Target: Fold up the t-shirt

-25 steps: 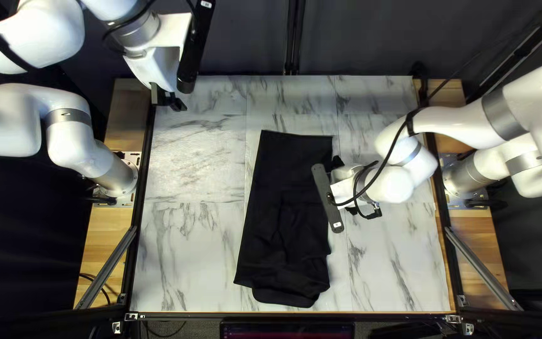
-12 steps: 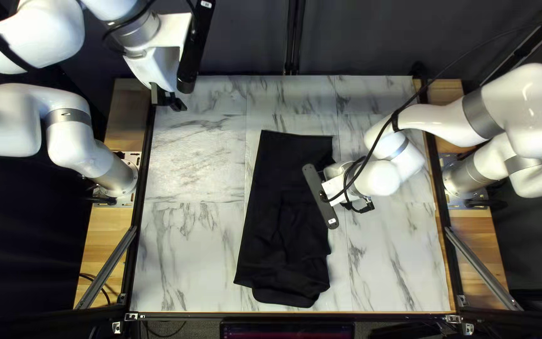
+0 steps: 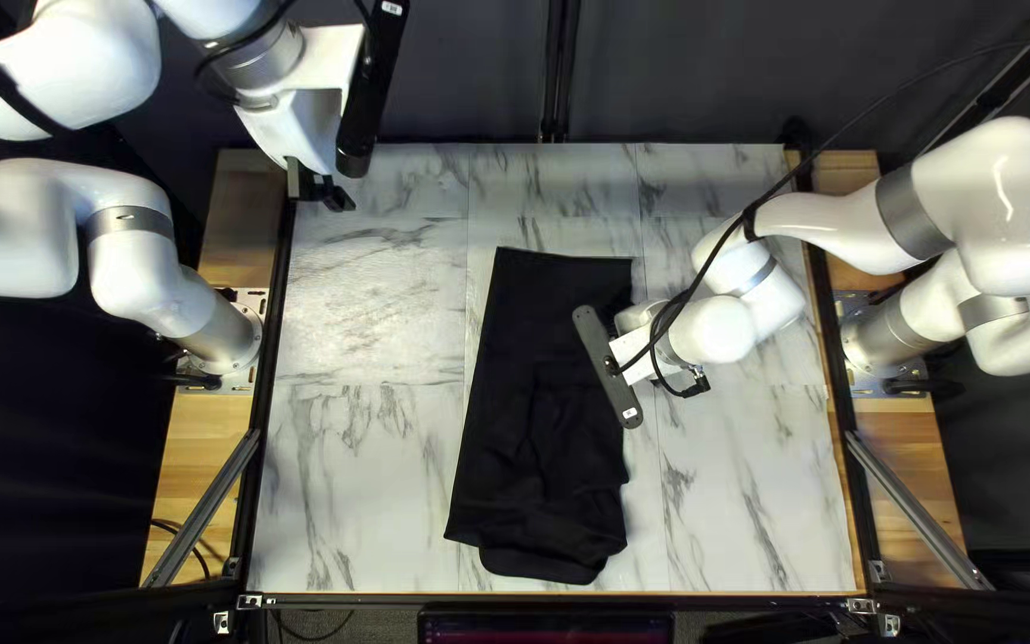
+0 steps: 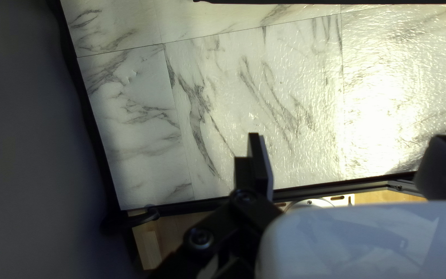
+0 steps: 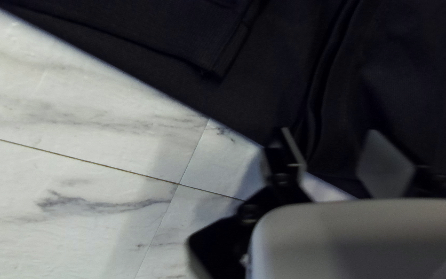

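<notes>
At t-shirt (image 3: 529,370) edge, R gripper (image 3: 631,355) wide, prob. just above; L gripper (image 3: 315,191) wide nr tbl (image 3: 354,477) corner.

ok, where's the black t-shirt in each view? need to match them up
Top left view: t-shirt, around the centre.
Left wrist view: only its dark edge, well ahead of the left gripper.
Right wrist view: ahead of the right gripper and between its open fingers.
Shared landmark: marbled tabletop with seams.

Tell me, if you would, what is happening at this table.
A robot is folding a black t-shirt, now lying rumpled at its near end. The right gripper is open at the shirt's edge, without gripping it. The left gripper is also open, well away from the shirt.
</notes>
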### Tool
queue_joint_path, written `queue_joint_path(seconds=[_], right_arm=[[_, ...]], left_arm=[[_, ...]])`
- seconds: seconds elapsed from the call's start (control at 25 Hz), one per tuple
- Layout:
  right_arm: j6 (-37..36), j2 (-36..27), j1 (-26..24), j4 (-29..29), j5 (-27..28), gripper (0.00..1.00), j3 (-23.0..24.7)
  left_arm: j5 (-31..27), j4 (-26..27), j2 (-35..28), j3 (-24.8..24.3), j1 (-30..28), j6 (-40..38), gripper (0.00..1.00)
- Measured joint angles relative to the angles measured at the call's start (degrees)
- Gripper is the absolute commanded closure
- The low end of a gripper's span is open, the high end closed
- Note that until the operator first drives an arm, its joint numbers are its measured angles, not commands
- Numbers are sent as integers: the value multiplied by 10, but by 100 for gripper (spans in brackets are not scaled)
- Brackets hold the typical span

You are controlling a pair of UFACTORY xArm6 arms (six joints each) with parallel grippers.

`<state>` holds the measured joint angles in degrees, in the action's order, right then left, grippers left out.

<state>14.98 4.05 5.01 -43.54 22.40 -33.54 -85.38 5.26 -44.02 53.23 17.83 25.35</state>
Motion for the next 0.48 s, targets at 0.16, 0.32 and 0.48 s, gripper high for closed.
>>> queue_joint_path(seconds=[0.16,0.32,0.48], right_arm=[[-10,-14,12,19,23,100,-6],[-14,-24,39,39,67,100,-30],[-16,-24,62,60,105,100,-54]], left_arm=[[0,0,0,0,0,0,0],[0,0,0,0,0,0,0],[0,0,0,0,0,0,0]])
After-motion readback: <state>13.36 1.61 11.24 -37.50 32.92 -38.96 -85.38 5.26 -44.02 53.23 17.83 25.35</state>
